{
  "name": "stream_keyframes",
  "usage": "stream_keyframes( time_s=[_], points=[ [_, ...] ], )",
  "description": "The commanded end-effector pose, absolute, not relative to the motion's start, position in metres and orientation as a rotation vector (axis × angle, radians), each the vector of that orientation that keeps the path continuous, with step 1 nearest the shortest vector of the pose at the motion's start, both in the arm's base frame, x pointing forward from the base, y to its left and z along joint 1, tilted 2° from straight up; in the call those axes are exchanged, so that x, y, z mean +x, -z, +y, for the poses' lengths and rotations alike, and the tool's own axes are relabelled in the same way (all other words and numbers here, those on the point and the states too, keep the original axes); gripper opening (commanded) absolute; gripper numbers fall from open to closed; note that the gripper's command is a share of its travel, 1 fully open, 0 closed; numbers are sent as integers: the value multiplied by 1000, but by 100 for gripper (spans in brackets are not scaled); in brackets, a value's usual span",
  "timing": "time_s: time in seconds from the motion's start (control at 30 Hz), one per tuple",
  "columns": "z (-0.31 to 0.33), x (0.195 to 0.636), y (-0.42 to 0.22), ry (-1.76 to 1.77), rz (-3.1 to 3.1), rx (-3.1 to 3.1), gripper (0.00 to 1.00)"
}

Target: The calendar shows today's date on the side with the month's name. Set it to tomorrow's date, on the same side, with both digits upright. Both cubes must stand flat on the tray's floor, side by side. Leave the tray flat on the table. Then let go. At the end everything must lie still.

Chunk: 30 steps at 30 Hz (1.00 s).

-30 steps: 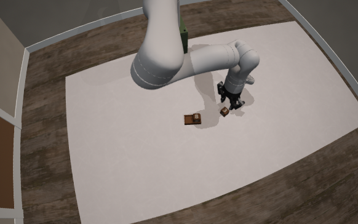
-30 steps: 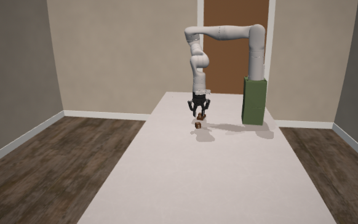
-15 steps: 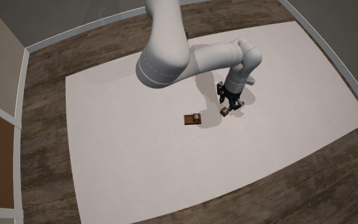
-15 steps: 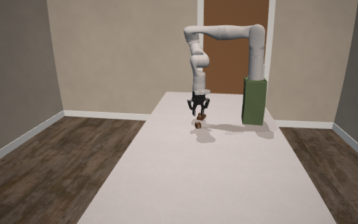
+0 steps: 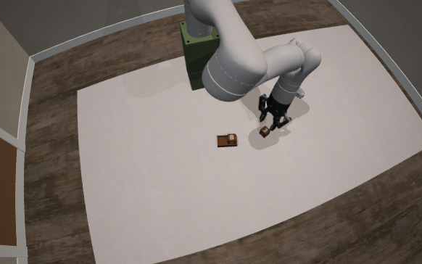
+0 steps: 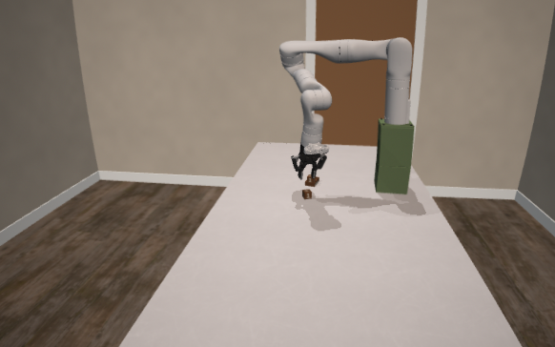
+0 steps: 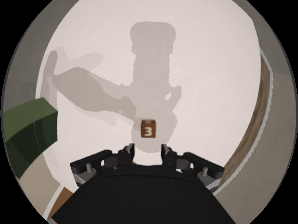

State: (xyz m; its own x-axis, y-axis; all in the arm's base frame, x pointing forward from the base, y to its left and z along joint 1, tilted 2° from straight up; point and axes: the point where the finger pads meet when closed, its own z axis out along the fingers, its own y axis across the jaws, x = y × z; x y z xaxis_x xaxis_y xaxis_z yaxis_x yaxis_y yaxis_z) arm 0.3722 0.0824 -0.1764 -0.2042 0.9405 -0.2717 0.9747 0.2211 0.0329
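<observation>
The wooden tray (image 5: 222, 146) lies on the table. A brown cube (image 5: 232, 138) (image 6: 309, 179) showing an 8 stands in its right half in the top view; the left half is empty. A second brown cube (image 5: 264, 131) (image 6: 307, 193) (image 7: 148, 129) is on the table to the right of the tray, turned at an angle to it. Its 3 reads upright in the wrist view. My gripper (image 5: 267, 123) (image 6: 307, 176) (image 7: 147, 149) is partly open, with nothing between its fingers. It hangs above the loose cube, tilted. Which tray side bears the month's name cannot be told.
The arm's green pedestal (image 5: 201, 59) (image 6: 392, 159) (image 7: 32, 132) stands at the table's back edge in the top view. The pale table top (image 5: 151, 188) (image 6: 332, 286) surrounds the tray and the loose cube. The arm's shadow falls around the loose cube.
</observation>
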Motion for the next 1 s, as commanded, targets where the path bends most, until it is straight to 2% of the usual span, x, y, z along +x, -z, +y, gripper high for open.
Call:
stream_keyframes(
  time_s=[0.0, 0.97],
  points=[
    [90, 371, 176, 212, 2274, 1791, 46],
    [92, 370, 178, 435, 2078, 1645, 46]
  ],
)
